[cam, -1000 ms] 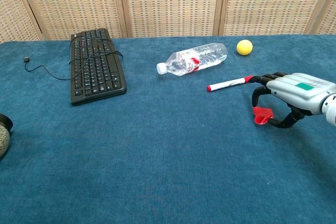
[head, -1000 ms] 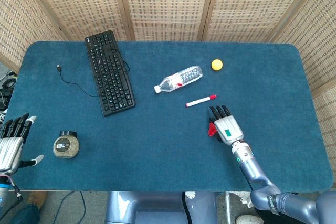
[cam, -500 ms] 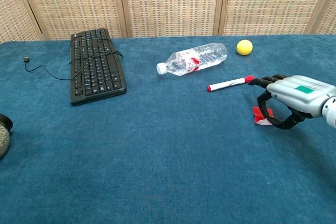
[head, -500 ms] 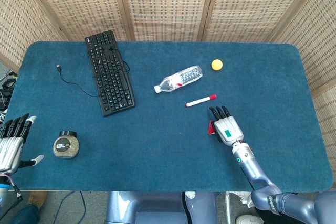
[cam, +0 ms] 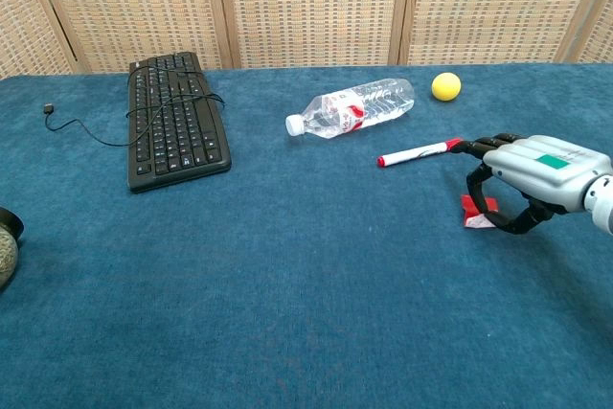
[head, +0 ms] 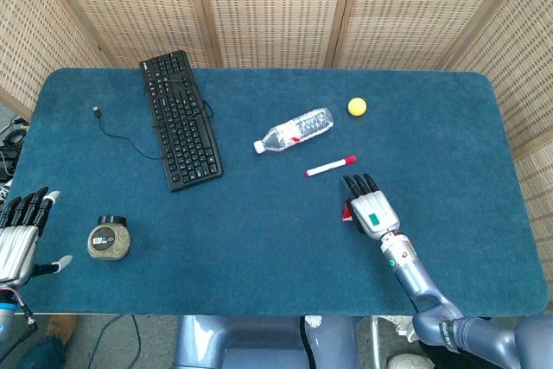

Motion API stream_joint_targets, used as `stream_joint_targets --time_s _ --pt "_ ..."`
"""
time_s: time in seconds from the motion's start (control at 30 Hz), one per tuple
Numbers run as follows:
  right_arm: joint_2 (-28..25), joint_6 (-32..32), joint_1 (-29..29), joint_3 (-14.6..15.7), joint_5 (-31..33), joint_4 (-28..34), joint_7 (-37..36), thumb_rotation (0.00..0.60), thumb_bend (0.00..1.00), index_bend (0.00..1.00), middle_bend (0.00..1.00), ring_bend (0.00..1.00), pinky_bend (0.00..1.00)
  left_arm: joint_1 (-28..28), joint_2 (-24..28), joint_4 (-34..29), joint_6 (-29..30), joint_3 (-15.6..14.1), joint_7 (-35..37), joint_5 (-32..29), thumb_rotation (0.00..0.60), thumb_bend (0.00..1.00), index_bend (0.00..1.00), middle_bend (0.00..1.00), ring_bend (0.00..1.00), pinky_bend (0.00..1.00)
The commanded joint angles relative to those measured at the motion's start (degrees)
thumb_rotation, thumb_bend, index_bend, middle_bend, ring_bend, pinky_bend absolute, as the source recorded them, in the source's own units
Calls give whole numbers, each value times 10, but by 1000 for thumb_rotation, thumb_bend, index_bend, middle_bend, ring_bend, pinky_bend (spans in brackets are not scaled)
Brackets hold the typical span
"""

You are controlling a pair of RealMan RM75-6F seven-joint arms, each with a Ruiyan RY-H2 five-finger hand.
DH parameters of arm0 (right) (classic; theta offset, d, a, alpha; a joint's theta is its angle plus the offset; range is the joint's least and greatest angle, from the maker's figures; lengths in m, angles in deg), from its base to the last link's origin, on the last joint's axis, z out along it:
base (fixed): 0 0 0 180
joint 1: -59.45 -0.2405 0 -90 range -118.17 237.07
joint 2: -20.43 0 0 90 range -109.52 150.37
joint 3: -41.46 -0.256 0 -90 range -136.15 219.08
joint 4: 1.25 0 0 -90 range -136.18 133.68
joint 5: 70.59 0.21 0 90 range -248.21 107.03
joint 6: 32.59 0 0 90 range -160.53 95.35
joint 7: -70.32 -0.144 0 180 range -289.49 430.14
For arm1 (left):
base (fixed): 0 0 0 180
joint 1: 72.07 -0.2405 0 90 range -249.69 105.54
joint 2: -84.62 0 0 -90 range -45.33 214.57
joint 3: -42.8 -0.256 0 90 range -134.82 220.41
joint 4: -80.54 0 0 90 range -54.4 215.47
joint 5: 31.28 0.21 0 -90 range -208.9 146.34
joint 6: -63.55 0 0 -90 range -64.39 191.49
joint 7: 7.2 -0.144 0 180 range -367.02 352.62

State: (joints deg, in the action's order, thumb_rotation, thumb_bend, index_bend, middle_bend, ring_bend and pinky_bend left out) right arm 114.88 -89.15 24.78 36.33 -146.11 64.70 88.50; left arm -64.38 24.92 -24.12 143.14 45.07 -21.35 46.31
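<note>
Red clip [cam: 476, 210] lies on the blue counter [head: 259, 239] under the right robot hand [head: 370, 207], at about 4 o'clock from the counter's middle in the head view; the fingers [cam: 479, 175] arch over it and the thumb sits just beside it, but whether they actually pinch it cannot be told. Going left to right: the left robot hand [head: 19, 235] hangs at the counter's 8 o'clock edge, fingers spread and holding nothing; a round jar [head: 110, 238] stands just beside it; a black keyboard [head: 180, 118] with its loose cable [head: 117, 134] lies at 10 o'clock; a plastic water bottle [head: 294, 130] lies on its side near the centre; a red-capped marker [head: 330, 166] lies at 11 o'clock of the right robot hand; a yellow ball [head: 357, 106] rests at 1 o'clock
</note>
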Motion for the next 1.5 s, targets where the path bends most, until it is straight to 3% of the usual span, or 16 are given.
stream_joint_targets --time_s 0.03,0.47,0.8,1.03,1.17,1.3,1.5 --pt "1 -4 -3 -6 -4 -4 -6 600 634 716 15 0 0 0 0 0 0 0 1 0 600 0 0 0 0 0" --pt "-14 -3 -41 -58 16 -3 21 600 627 728 18 0 0 2 5 1 -5 1 11 -2 600 0 0 0 0 0" --pt "-35 -26 -73 -85 -12 4 8 600 620 736 42 0 0 0 9 -1 -3 0 20 3 600 0 0 0 0 0" --pt "-99 6 -97 -36 -109 76 -111 600 617 744 57 0 0 0 11 -3 -3 -3 25 9 600 0 0 0 0 0" --pt "-119 13 -114 -17 -150 120 -136 600 609 749 67 0 0 0 12 -3 -4 -5 26 13 600 0 0 0 0 0" --pt "-139 53 -131 -28 -121 191 -134 600 605 762 64 0 0 0 13 -4 -7 -6 29 14 600 0 0 0 0 0" --pt "-158 117 -157 -63 -26 286 -112 600 595 767 62 0 0 1 17 -4 -8 -4 40 14 600 0 0 0 0 0"
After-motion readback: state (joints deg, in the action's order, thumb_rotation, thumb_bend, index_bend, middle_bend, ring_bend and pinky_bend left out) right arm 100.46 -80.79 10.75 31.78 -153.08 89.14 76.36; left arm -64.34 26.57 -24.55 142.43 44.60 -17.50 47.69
